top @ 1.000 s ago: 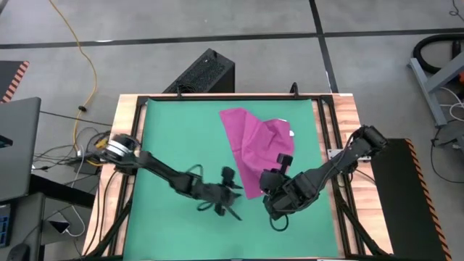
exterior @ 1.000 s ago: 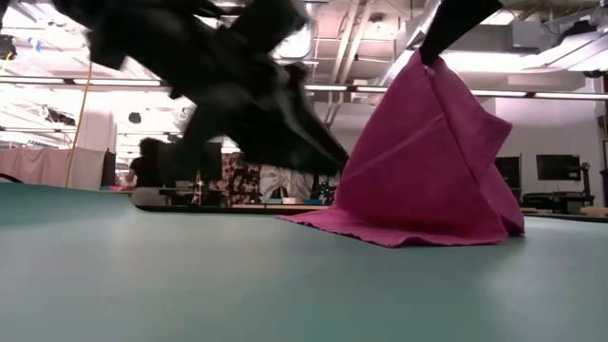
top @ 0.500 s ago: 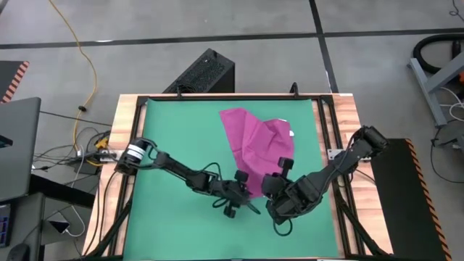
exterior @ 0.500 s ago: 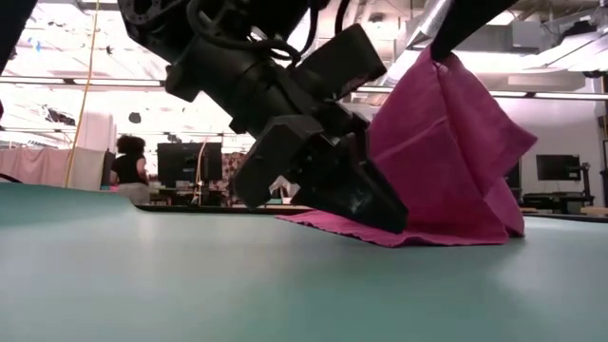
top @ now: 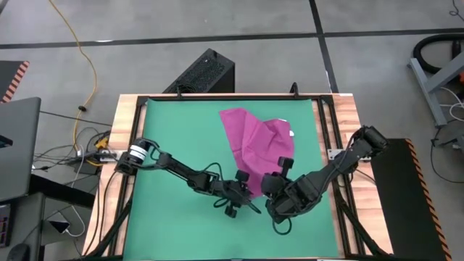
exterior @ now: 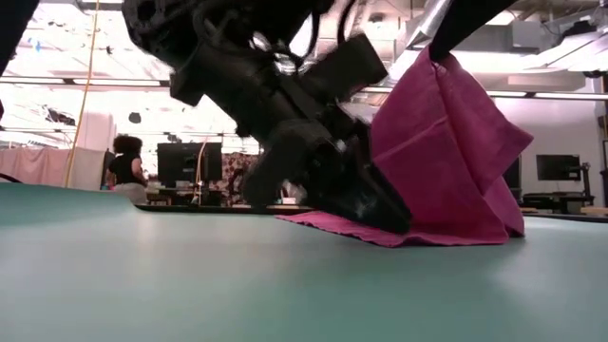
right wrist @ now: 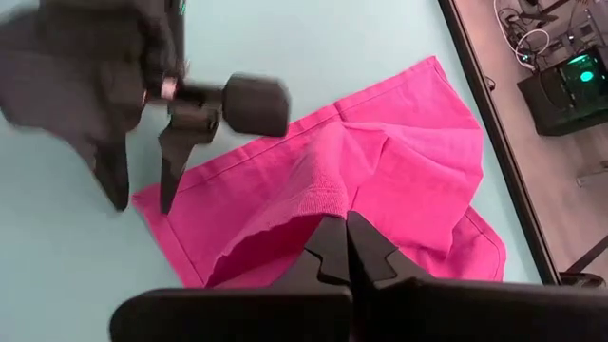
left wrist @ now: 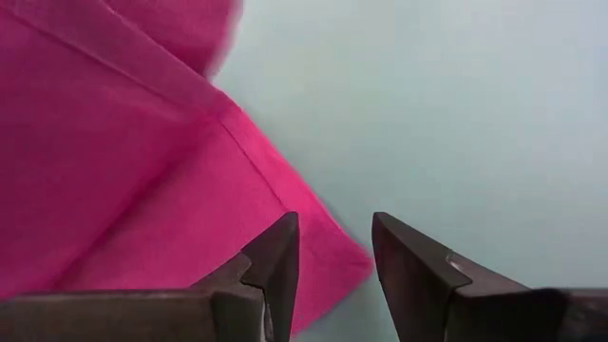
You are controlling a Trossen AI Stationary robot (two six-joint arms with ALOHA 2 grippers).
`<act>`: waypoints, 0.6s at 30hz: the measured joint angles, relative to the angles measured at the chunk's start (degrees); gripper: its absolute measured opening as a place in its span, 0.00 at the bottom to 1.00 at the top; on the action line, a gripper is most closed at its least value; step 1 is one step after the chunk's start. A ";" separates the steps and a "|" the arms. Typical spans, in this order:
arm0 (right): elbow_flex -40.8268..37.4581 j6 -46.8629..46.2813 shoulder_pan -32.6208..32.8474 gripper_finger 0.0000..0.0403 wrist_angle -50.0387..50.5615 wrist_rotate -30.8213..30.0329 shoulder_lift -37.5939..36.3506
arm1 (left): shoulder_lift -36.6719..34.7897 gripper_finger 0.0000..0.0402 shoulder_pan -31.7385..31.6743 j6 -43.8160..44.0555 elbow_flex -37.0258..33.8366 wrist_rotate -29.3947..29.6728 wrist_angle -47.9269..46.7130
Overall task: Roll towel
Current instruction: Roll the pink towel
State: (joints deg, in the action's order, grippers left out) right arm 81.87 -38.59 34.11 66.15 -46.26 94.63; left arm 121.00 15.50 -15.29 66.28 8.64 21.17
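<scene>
**Towel corner lifted while the second gripper reaches the near corner**

The towel (top: pixel 257 148) is found on the green mat (top: pixel 174 145), from the centre toward roughly 2 o'clock, partly spread and partly folded over itself. One part of it is raised off the mat into a tent, as is shown in the low view, where the cloth (exterior: pixel 446 152) hangs from a pinch at its peak. That pinch is made by the right gripper (right wrist: pixel 344 249), whose fingers are pressed together on a gathered fold of the fabric; in the high view this gripper (top: pixel 279 190) is placed at about 5 o'clock on the mat.

The left gripper (left wrist: pixel 332 256) is held low at the towel's near corner, at about 6 o'clock of the cloth. Its fingers are spread a little, and the corner is seen in the gap between them, but no closing on it is shown yet.

Several risks are judged from here. The corner may be pushed along the mat rather than caught if the left fingers are closed too high. The fold held by the right gripper looks thin and may slip free if it is tugged. With the cloth already creased and doubled, an uneven roll is likely unless it is flattened first.
</scene>
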 joint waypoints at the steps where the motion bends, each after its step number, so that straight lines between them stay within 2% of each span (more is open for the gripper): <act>1: 0.00 0.00 -0.02 0.00 -0.15 0.00 0.00 | 0.35 0.31 0.14 0.19 -0.31 0.50 -0.68; 9: 0.02 0.00 0.14 0.00 -0.50 0.00 -0.02 | 2.16 0.29 0.51 2.56 0.25 4.59 -2.58; 11: 0.02 0.00 0.26 0.00 -0.46 -0.04 -0.02 | 1.99 0.22 0.41 3.93 0.29 5.32 -3.99; 14: 0.02 -0.02 0.28 0.00 -0.47 0.00 -0.02 | 1.92 0.06 0.14 6.55 0.35 5.25 -5.44; 18: 0.02 -0.02 0.52 0.00 -0.66 -0.02 -0.02 | 1.87 0.01 -0.49 10.17 0.33 5.46 -6.12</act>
State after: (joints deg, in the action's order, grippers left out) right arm 81.89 -38.61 34.63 65.49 -46.28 94.61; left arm 122.87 15.01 -5.12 66.61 14.10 15.06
